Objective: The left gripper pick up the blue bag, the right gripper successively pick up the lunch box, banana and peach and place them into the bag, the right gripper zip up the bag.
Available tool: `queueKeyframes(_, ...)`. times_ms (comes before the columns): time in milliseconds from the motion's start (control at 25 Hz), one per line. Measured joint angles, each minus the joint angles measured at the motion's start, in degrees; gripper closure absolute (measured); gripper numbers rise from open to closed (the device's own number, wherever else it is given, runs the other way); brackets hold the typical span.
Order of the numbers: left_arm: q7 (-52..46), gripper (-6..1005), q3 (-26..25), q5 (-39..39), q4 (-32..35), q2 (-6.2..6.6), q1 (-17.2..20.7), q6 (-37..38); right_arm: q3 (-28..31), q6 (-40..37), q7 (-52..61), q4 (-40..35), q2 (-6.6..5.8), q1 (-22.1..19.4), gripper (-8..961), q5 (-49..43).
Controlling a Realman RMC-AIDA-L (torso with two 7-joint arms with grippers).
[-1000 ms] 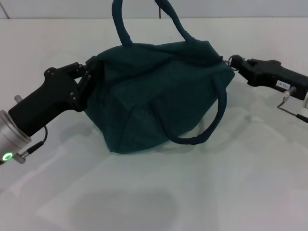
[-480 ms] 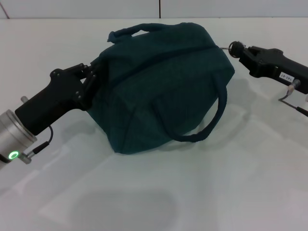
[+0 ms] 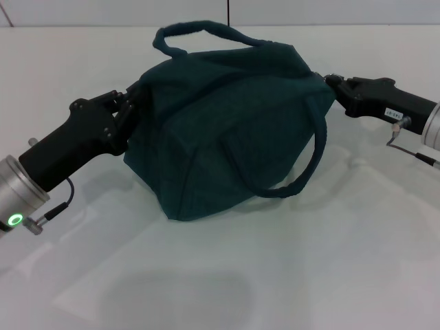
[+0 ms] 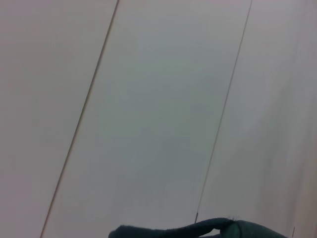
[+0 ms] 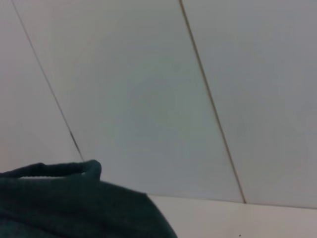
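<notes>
The blue bag [image 3: 227, 124] lies on the white table, bulging, its top drawn together. One loop handle [image 3: 199, 31] arches low at the back and the other [image 3: 309, 165] hangs down the front right. My left gripper [image 3: 129, 103] is shut on the fabric at the bag's left end. My right gripper [image 3: 329, 81] presses against the bag's right end, fingers together at the zipper's end; the small ring pull shows just at their tips. The lunch box, banana and peach are out of view. Both wrist views catch only an edge of the bag [image 4: 208, 230] [image 5: 74, 206].
The white tabletop [image 3: 227, 275] spreads in front of and beside the bag. A pale panelled wall with thin seams [image 3: 227, 10] stands behind the table and fills both wrist views.
The bag's back handle, upright a second ago, has dropped; it now arches low. The bag's top has flattened, and the right gripper has shifted slightly left against the bag's end.
</notes>
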Motion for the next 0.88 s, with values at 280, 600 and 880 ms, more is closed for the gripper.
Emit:
queueKeyframes(280,-3.3,887,0.0,0.1,0.9,0.04,0.0,0.2,-0.8,-5.8,0.0,0.0,0.09,-1.0,945,0.4)
queueKeyframes(600,-12.3,829,0.2,0.3,7.9,1.50,0.6,2.2,-3.0,-13.8,0.0,0.2,0.21,-2.1,944,0.4)
queueKeyframes(880,-15.7,618,0.2,2.3,17.8,1.99,0.4,2.7,-3.4,-13.9,-0.1,1.4,0.20,-2.5,944,0.5)
